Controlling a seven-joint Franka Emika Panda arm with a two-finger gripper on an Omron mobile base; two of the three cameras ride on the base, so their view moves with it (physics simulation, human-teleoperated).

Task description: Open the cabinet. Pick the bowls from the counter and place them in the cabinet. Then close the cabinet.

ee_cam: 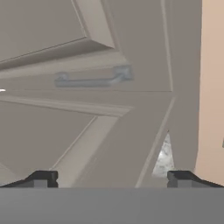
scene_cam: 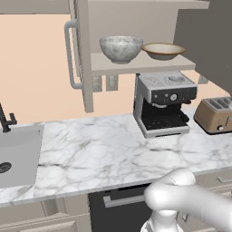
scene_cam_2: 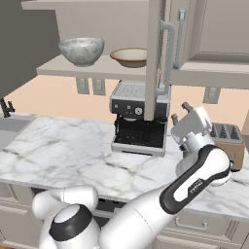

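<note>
Standing open, the cabinet is showing both bowls on its lower shelf: the marbled bowl is sitting to the left and the tan bowl just beside it on the right, the two close together but whether they are touching is hard to tell. In the right base view the same pair is appearing as the marbled bowl and the tan bowl, with the cabinet's right door swung out edge-on and hiding part of the tan bowl's rim. That door's silver bar handle is hanging just above the claw, which is pointing up and back towards the door from the raised arm. The claw is holding nothing, its tips spread wide apart, and a door panel and a bar handle are lying ahead of it. Below the cabinet, a coffee machine and a toaster are standing on the white marble worktop, and the steel sink is sitting at its left end.
</note>
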